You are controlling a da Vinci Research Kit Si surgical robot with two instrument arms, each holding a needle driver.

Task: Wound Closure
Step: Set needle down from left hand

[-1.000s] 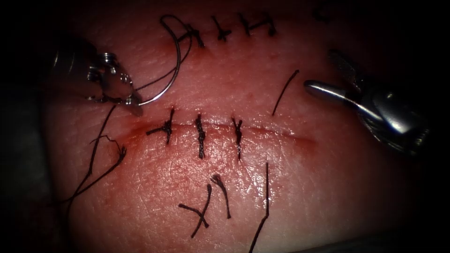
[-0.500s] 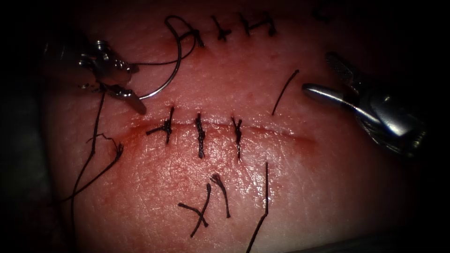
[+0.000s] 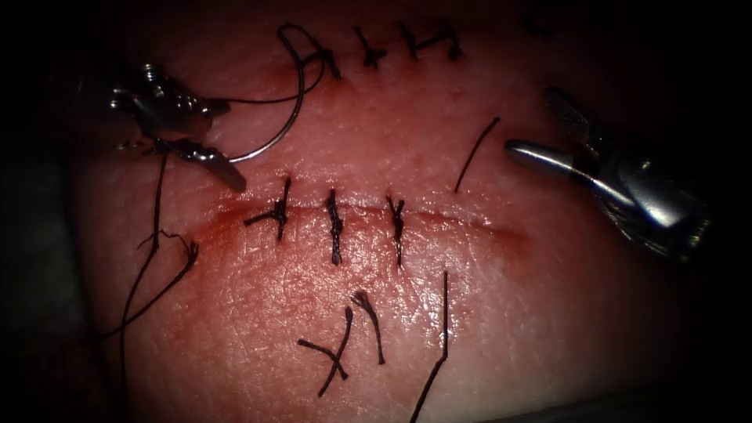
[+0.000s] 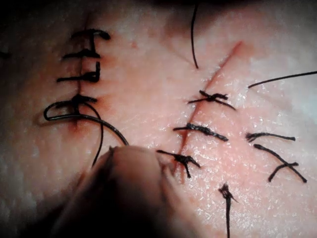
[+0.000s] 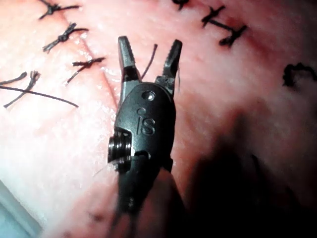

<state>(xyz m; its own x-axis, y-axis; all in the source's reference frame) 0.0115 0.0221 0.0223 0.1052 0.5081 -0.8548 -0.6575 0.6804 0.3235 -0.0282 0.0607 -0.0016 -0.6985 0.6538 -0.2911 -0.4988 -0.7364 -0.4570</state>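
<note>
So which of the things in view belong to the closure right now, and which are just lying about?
In the job:
- left tool, jaws open, the needle's end by the lower jaw; needle clear of the tissue
- thread
- cut, three stitches
- right tool, jaws open, holding nothing

Lying about:
- cut ends of thread
- finished upper stitch row
- red fluid

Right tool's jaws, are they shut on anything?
No, the right tool has its jaws spread apart over the tissue, gripping nothing.
</note>
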